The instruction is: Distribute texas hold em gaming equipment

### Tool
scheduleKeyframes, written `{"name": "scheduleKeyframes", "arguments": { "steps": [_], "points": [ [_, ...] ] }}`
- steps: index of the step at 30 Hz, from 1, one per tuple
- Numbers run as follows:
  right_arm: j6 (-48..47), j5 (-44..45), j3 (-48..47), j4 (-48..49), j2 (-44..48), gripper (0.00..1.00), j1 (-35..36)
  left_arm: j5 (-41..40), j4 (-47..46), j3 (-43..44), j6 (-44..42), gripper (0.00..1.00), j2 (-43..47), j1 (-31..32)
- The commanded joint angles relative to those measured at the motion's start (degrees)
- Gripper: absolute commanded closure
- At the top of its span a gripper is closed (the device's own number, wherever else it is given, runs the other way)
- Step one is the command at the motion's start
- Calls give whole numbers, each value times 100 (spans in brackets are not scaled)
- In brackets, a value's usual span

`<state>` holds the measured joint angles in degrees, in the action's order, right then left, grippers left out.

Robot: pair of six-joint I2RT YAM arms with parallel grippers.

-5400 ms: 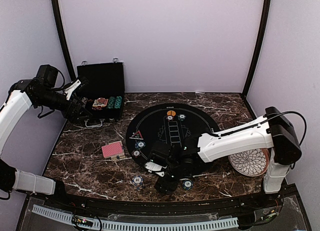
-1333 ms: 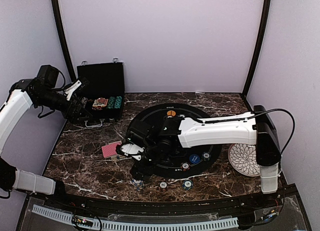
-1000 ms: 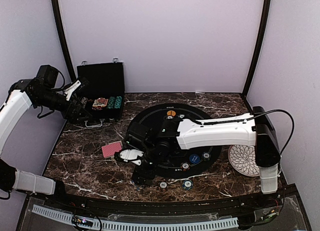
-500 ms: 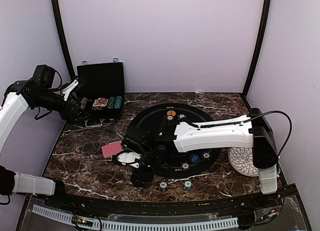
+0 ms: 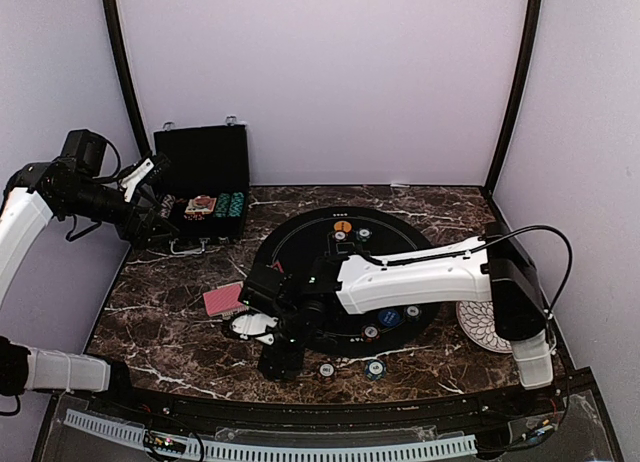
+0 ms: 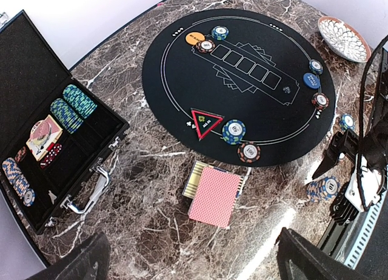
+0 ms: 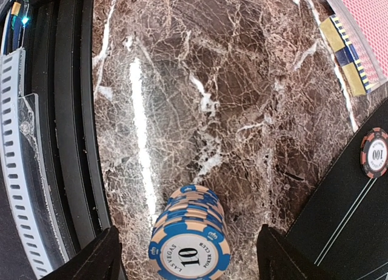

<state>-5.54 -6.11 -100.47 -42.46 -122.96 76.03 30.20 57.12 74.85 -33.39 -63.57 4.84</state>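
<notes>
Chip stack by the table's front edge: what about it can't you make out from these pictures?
- Top view: the stack is hidden under the right gripper.
- Right wrist view: the stack is seen at a steep slant, so its chips are hard to count. The fingers are cut off by the bottom edge, so how far down the stack they reach is hidden.
- Left wrist view: the stack is too small to count.

Card deck (image 7: 365, 20) partly off-frame
</notes>
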Motion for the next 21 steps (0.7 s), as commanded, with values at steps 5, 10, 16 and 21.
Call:
{"name": "scheduleKeyframes", "arguments": {
  "steps": [5,10,16,21],
  "points": [
    [-51,94,120,228,-149,27,69,104,264,151,34,1,47,34],
    [-78,75,58,231,-255,31,70,92,281,144,26,1,46,34],
    [-86,73,72,267,-229,41,70,81,275,161,18,1,31,34],
    [-87,45,57,238,-196,44,70,70,265,125,14,1,37,34]
  ]
}}
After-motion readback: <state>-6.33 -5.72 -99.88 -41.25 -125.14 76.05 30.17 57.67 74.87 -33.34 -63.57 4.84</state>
